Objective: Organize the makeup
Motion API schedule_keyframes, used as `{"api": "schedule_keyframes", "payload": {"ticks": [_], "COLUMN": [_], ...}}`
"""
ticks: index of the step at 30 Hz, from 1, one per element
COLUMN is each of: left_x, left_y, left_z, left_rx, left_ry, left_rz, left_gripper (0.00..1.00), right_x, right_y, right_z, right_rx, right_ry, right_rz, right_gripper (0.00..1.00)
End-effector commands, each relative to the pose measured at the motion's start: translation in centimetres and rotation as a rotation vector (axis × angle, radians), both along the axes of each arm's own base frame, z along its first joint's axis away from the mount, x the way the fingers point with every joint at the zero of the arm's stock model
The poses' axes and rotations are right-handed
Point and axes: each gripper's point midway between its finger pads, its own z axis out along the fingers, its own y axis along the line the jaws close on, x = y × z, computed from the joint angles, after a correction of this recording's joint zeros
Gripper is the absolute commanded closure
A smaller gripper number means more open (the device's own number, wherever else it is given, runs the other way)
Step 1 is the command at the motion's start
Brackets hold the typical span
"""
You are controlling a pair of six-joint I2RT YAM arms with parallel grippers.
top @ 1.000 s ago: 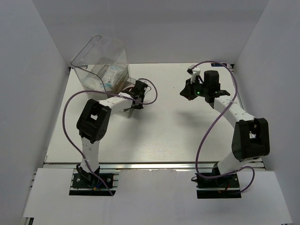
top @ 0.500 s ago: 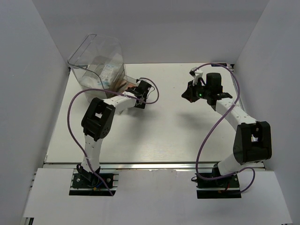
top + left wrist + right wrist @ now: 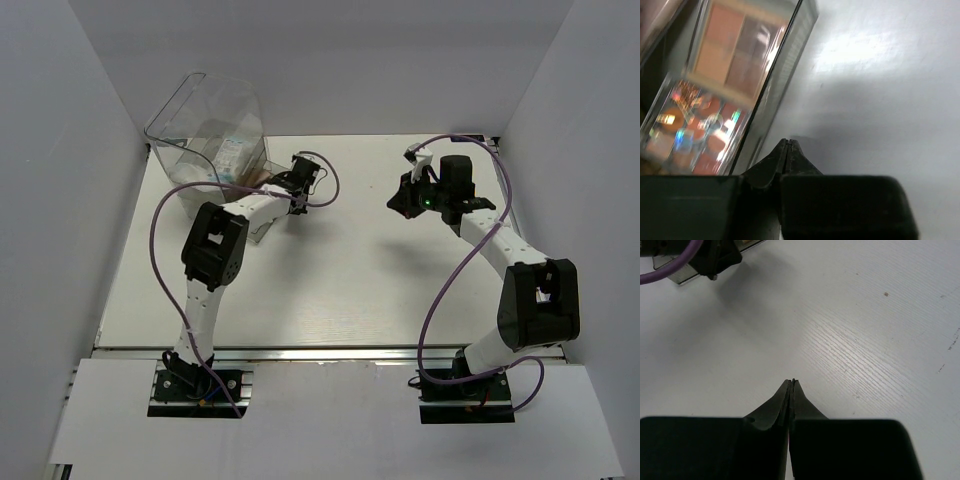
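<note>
- Sitting pinched shut with nothing between its fingers, the left hand (image 3: 786, 144) lay low over the white desk (image 3: 340, 280), just beside the front edge of the large clear plastic drawer box (image 3: 205, 120). Whether it touched the plastic could not be told.
- Behind that clear wall lay a flat square eyeshadow palette in tan and brown shades (image 3: 735, 50) and, nearer the camera, a glittery multicoloured palette (image 3: 692, 127). From above, a clear packet with white contents (image 3: 235, 155) also showed inside the box. No makeup was seen loose on the desk.
- A push from those closed fingers would likely have slid the pulled-out drawer back into the box, since it looked light and nothing braced it.
- The narrow tips could have skidded along the slick plastic and jabbed the desk or slipped under the box's edge.
- A jolt to the box would probably have slid the palettes over one another and undone the sorting.
- The purple cable (image 3: 325, 185) looping off the left wrist hung near the box corner and might have caught on it.
- The right hand (image 3: 791, 384), also pressed closed and empty, hovered over bare desk well apart from the box, too far away to steady it.
</note>
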Motion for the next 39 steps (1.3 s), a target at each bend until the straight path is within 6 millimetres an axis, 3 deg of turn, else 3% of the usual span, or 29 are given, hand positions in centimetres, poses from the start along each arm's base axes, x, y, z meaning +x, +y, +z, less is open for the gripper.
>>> {"api": "schedule_keyframes", "payload": {"ticks": [1, 2, 7, 11, 16, 19, 20, 23, 28, 31, 34, 35, 36, 37, 38, 39], "left_x": [2.7, 3.1, 5.0, 6.1, 7.2, 7.4, 7.5, 7.4, 7.5, 7.6, 7.4, 6.8, 6.6, 6.3, 5.5, 4.9], "left_y": [-0.9, -0.3, 1.5, 3.1, 3.7, 5.0, 5.8, 7.4, 8.5, 8.2, 6.6, 5.3, 4.8, 4.1, 2.3, 2.1], "left_z": [1.2, 0.8, 1.8, 2.1, 2.2, 1.8, 1.7, 1.5, 2.0, 2.4, 3.4, 2.7, 4.3, 4.8, 5.9, 6.4], "left_rx": [0.003, 0.040, 0.106, 0.103, 0.087, 0.079, 0.082, 0.094, 0.107, 0.085, 0.009, -0.023, -0.043, -0.064, -0.115, -0.131], "left_ry": [-0.053, -0.061, -0.124, -0.140, -0.148, -0.137, -0.132, -0.124, -0.130, -0.136, -0.134, -0.117, -0.142, -0.145, -0.162, -0.157], "left_rz": [0.006, 0.035, 0.137, 0.195, 0.208, 0.237, 0.254, 0.282, 0.293, 0.285, 0.225, 0.177, 0.147, 0.114, 0.039, 0.018], "left_gripper": [0.89, 0.86, 0.40, 0.29, 0.26, 0.38, 0.38, 0.26, 0.18, 0.18, 0.20, 0.20, 0.19, 0.12, 0.02, 0.02], "right_x": [0.2, 0.2, 0.5, 0.5, 0.4, 0.5, 0.5, 0.6, 0.7, 0.7, 0.4, 0.3, 0.1, -0.1, -0.4, -0.5], "right_y": [0.1, 0.0, -0.6, -0.9, -0.8, -0.8, -0.8, -0.8, -0.7, -0.8, -1.0, -1.1, -1.2, -1.4, -1.6, -1.7], "right_z": [1.9, 2.0, 2.2, 2.0, 1.8, 2.0, 2.1, 2.3, 2.4, 2.3, 2.1, 2.2, 1.8, 2.1, 2.0, 1.9], "right_rx": [0.025, 0.026, 0.025, 0.027, 0.033, 0.036, 0.037, 0.042, 0.046, 0.042, 0.018, 0.009, -0.010, -0.020, -0.042, -0.046], "right_ry": [-0.050, -0.052, -0.059, -0.052, -0.044, -0.046, -0.046, -0.046, -0.046, -0.045, -0.053, -0.060, -0.064, -0.079, -0.091, -0.083], "right_rz": [0.008, 0.006, -0.008, -0.014, -0.013, -0.015, -0.016, -0.020, -0.019, -0.016, -0.002, 0.001, 0.010, 0.012, 0.019, 0.017], "right_gripper": [1.00, 1.00, 1.00, 1.00, 1.00, 1.00, 1.00, 1.00, 1.00, 1.00, 1.00, 1.00, 1.00, 1.00, 0.86, 0.74]}}
